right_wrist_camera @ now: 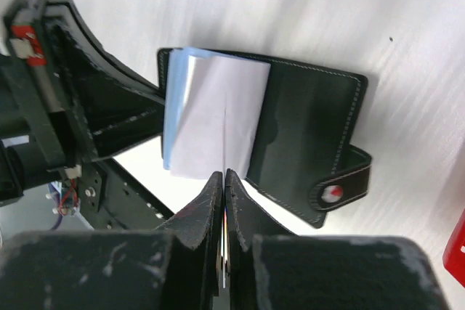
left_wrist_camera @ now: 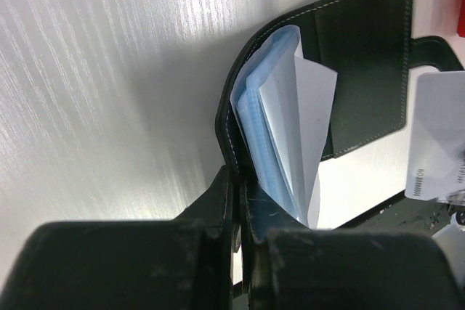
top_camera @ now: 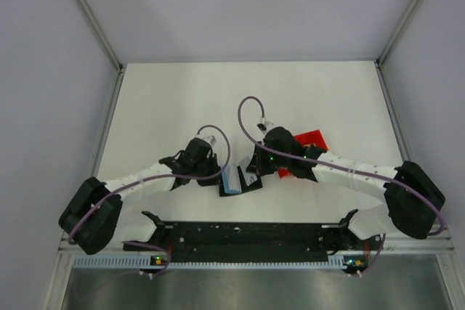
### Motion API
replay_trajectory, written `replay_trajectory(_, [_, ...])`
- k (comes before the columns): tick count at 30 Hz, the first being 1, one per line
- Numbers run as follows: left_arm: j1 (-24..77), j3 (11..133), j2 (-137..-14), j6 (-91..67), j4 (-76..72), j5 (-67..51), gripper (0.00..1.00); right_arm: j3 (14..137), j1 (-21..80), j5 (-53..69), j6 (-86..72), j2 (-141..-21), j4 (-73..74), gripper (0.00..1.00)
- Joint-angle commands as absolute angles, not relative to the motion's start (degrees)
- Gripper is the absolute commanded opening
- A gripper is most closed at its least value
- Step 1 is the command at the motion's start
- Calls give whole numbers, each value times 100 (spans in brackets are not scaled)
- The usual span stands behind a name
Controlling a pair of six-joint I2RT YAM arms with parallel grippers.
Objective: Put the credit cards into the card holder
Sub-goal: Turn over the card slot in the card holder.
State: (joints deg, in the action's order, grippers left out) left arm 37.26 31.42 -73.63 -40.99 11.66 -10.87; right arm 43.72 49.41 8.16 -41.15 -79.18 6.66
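**Item: fold-over card holder, open, one card in hand**

Container. Card holder (top_camera: pixel 240 181), lying open on the table (top_camera: pixel 182 99) at the centre of the overhead view, between the two grippers. Contents: a fan of inner leaves (left_wrist_camera: pixel 280 128), pale blue and white, rising from the spine. Whether any card sits inside them cannot be told.

Make. Black, leather-like covers, rectangular with rounded corners and pale stitching round the edge. A strap tab (right_wrist_camera: pixel 341 188) with a round red-and-white snap juts from the 4 o'clock corner (right wrist view). The leaves are thin and smooth.

Holds. Left gripper (left_wrist_camera: pixel 236 201) is clenched on the stitched edge of one cover, at the holder's 9 o'clock overhead. Right gripper (right_wrist_camera: pixel 224 179) is pinched tight on a credit card (left_wrist_camera: pixel 436 136). The card is pale, thin and flat, and from its own wrist it shows only as a white line above the leaves.

Surroundings. Red tray (top_camera: pixel 309 141) lies at the holder's 2 o'clock, partly covered by the right arm. The table is white with a faint grained sheen.
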Motion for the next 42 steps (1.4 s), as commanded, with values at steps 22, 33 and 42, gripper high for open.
replay_trajectory(22, [3762, 3278, -6908, -4280, 1292, -1002, 0, 5555, 6117, -185, -4570, -8850, 422, 0])
replay_trajectory(33, [3770, 3191, -6855, -4315, 1301, -932, 0, 5344, 6188, -800, -4562, -8754, 624, 0])
replay_trajectory(42, [3762, 3120, -6943, -4228, 1274, -862, 0, 5089, 6153, -1529, -4289, -8411, 1072, 0])
